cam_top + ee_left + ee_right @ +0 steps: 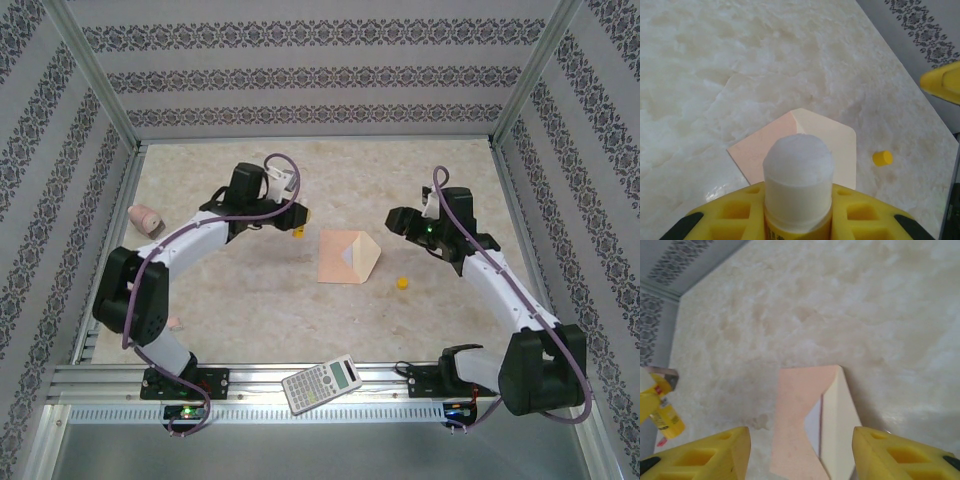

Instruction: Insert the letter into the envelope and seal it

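The peach envelope [335, 262] lies flat mid-table, its triangular flap [366, 255] standing up along the right side. A white sliver of the letter [814, 426] shows in the envelope's [795, 425] mouth under the flap [840, 430]. My left gripper [290, 215] hovers left of the envelope. It is shut on an uncapped glue stick [798, 172], whose white tip points up. My right gripper [800, 440] is open, with a yellow finger [715, 455] on either side of the envelope from above. In the top view it [397, 221] hangs right of the flap.
The glue's yellow cap [402, 284] lies on the table right of the envelope. A calculator [321, 383] rests on the front rail. A pink object [146, 218] sits at the far left by the frame. Patterned walls enclose the table.
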Tool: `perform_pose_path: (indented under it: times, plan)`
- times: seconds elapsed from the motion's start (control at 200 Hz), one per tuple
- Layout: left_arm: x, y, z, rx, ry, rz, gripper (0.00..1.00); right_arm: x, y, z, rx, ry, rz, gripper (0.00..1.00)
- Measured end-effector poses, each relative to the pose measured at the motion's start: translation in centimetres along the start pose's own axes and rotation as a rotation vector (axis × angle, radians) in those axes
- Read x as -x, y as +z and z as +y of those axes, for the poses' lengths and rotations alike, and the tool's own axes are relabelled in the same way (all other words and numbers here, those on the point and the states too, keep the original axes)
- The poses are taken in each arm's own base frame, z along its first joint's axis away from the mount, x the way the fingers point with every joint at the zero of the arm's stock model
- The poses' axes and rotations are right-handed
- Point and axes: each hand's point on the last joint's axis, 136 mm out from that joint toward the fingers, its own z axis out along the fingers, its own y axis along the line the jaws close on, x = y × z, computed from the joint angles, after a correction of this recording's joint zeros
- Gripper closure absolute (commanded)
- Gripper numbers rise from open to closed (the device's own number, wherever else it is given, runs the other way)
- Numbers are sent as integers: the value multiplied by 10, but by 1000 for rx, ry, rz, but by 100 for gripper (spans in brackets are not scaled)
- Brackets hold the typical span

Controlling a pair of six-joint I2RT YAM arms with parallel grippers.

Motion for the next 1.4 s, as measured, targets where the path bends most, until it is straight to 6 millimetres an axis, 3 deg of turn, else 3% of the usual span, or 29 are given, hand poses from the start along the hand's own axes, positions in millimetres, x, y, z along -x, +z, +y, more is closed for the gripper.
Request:
perform_pose_path:
  times: [0.195, 0.475, 0.889, 1.109, 1.404]
  plan:
    - [-2, 29, -7, 33, -69, 91, 100, -11, 10, -24, -80, 55, 73, 50]
    - [-43, 62, -14, 45, -188, 223, 100, -23, 15, -39, -150, 84, 147, 55]
    - [-69, 75, -4, 65, -313, 261, 100, -35, 22, -66, -235, 88, 231, 68]
    - [-87, 87, 7, 73, -352, 291, 100, -40, 25, -71, -247, 95, 256, 72]
    - [-85, 89, 5, 49, -350, 284, 100, -48, 32, -80, -265, 108, 293, 79]
